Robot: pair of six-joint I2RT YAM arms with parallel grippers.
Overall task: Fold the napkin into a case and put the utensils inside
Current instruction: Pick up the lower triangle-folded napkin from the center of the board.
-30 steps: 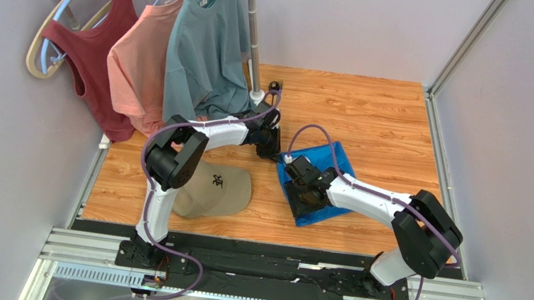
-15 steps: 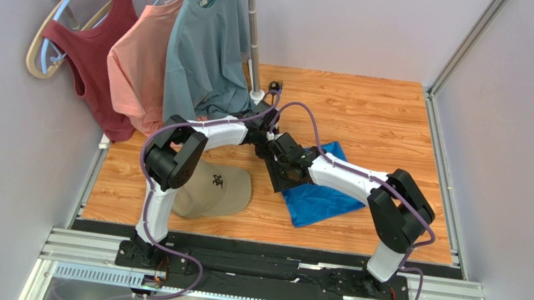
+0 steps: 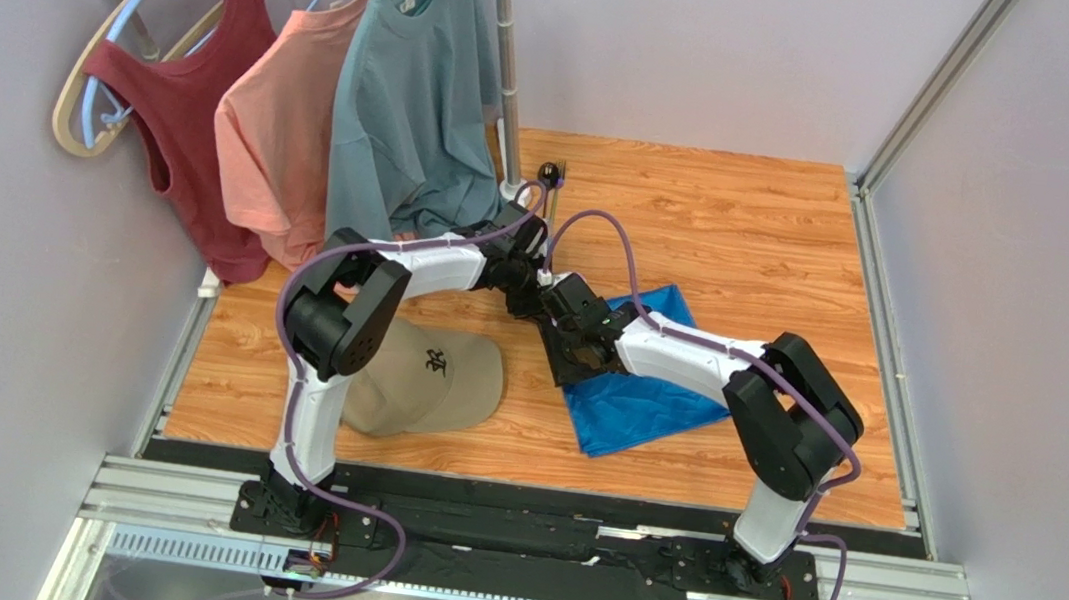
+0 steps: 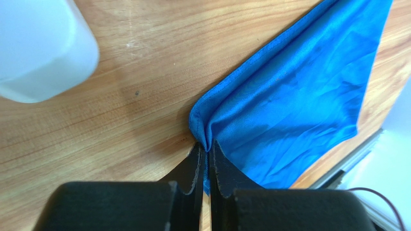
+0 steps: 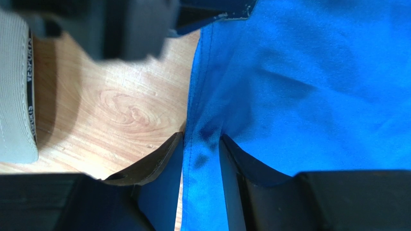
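Observation:
The blue napkin (image 3: pixel 643 396) lies as a broad, slightly rumpled sheet on the wooden table, right of centre. My left gripper (image 3: pixel 548 299) is at its far left corner. In the left wrist view the left gripper (image 4: pixel 206 144) is shut on that bunched corner of the napkin (image 4: pixel 289 86). My right gripper (image 3: pixel 568 352) sits just nearer me on the napkin's left edge. Seen from the right wrist, the right gripper (image 5: pixel 201 139) is open, its jaws apart on either side of the hemmed edge of the napkin (image 5: pixel 313 86). No case is in view; the utensils lie beyond the left gripper, by the rack's white foot.
A tan cap (image 3: pixel 433 379) lies left of the napkin and shows as a grey edge in the right wrist view, cap (image 5: pixel 14 96). A clothes rack pole (image 3: pixel 505 86) with hanging shirts (image 3: pixel 412 105) stands behind the left arm; its white foot (image 4: pixel 38 48) is near the left gripper.
The right arm has swung left from the middle of the napkin to its left edge, beside the left gripper. The left gripper's jaws have closed on the corner.

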